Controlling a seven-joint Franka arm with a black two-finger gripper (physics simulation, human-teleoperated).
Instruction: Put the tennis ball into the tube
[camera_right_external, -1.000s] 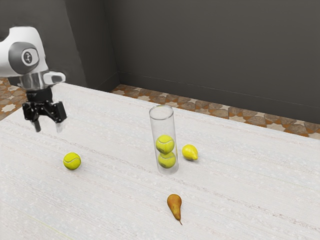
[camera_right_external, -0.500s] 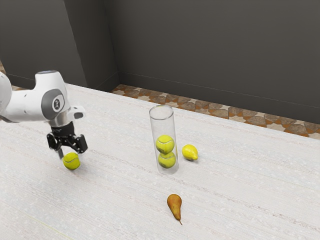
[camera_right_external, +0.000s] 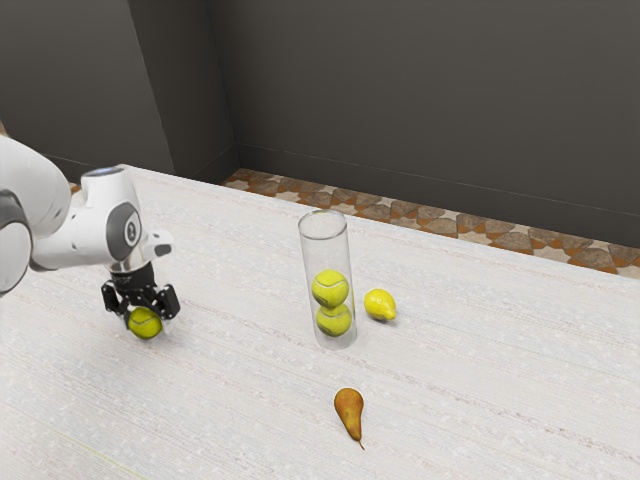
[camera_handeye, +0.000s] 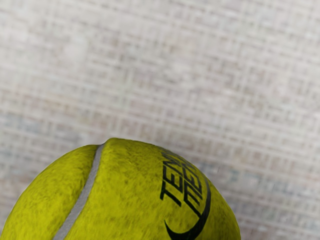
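The tennis ball (camera_right_external: 145, 323) sits on the table directly under the pincer (camera_right_external: 147, 326), between its 2 fingers. The pincer is open, pointing down, with 1 finger on either side of the ball. The wrist view has the ball just under the hand, with a pale seam (camera_handeye: 82, 202) and dark lettering (camera_handeye: 181, 184) on its felt.

Well apart from the pincer, toward the exterior view's right, the clear tube (camera_right_external: 312, 262) stands upright. It holds 2 more tennis balls (camera_right_external: 330, 288), stacked 1 above the other in its lower part. Just beyond the tube from the pincer lies a yellow lemon (camera_right_external: 379, 304). A brown pear (camera_right_external: 349, 407) lies on its side, also well away from the pincer and nearer the exterior camera than the tube. Under everything spreads the whitish table (camera_right_external: 230, 400).
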